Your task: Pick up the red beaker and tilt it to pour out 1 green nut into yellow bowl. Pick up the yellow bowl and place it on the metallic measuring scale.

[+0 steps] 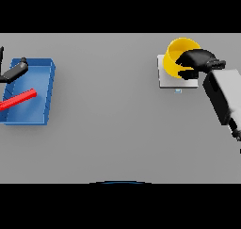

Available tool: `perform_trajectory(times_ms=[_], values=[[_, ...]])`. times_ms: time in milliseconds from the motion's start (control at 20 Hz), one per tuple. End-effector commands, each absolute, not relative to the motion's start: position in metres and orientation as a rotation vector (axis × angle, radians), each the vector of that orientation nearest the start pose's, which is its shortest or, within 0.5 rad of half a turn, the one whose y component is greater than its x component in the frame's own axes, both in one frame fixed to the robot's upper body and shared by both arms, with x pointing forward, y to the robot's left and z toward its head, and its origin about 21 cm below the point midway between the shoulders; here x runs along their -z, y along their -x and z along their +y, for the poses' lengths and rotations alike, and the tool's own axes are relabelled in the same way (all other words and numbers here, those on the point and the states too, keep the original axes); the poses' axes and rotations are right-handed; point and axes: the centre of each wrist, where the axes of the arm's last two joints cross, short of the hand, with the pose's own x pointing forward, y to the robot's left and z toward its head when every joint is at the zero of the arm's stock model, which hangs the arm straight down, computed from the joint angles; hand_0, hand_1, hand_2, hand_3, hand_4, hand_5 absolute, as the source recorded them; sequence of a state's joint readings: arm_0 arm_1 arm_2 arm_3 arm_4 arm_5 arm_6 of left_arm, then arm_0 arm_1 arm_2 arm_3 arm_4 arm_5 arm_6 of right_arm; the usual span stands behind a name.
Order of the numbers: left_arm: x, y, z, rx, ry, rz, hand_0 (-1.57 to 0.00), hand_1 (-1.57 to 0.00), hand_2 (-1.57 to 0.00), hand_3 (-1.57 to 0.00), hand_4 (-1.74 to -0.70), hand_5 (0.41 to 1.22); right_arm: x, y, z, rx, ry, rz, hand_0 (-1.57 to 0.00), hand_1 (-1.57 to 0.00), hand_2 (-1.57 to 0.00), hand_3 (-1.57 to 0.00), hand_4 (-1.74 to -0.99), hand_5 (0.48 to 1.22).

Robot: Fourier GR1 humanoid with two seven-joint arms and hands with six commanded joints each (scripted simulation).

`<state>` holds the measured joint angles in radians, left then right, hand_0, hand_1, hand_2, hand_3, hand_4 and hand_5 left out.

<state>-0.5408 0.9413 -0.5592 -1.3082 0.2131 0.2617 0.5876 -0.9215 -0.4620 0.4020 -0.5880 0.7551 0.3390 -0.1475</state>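
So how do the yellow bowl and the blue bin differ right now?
The yellow bowl is round and sits over the metallic measuring scale at the far right, with the right hand curled on its rim; the blue bin is rectangular, larger, at the far left. The bin holds a red object; the bowl's contents cannot be seen. Both are open-topped.

No text, label, brand, number or sign can be read anywhere; the small pale blue panel (pixel 177 90) on the square metallic scale (pixel 164 79), upper right, shows no legible figures.
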Motion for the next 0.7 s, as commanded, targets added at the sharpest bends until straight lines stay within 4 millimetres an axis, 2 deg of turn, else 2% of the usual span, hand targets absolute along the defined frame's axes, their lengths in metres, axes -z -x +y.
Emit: perform_trajectory(times_ms=[0,100,250,400,650], values=[[-0.1268,-0.3401,0.3243,0.515,-0.757,-1.044,0.00,0.00,0.00,0.00,-0.81,0.744,-0.0853,-0.4398,-0.2617,-1.566,0.626,-1.027,-0.98,-0.87,-0.95,-0.76,-1.504,0.983],[-0.1279,-0.3398,0.3288,0.520,-0.762,-1.044,0.00,0.00,0.00,0.00,-0.81,0.742,-0.0859,-0.4410,-0.2629,-1.570,0.609,-1.013,-0.62,-0.55,-0.69,-0.67,-1.444,0.887],[-0.1273,-0.3415,0.3307,0.519,-0.767,-1.052,0.00,0.00,0.00,0.00,-0.81,0.739,-0.0898,-0.4429,-0.2641,-1.579,0.604,-1.011,-0.32,-0.28,-0.45,-0.57,-1.397,0.799],[-0.1239,-0.3417,0.3291,0.515,-0.762,-1.051,0.00,0.00,0.00,0.00,-0.81,0.736,-0.0833,-0.4436,-0.2621,-1.613,0.596,-0.997,-0.16,-0.14,-0.29,-0.47,-1.356,0.755],[-0.1247,-0.3433,0.3257,0.506,-0.747,-1.047,0.00,0.00,0.00,0.00,-0.82,0.734,-0.0844,-0.4456,-0.2629,-1.635,0.596,-0.977,-0.05,-0.05,-0.12,-0.35,-1.308,0.733]])
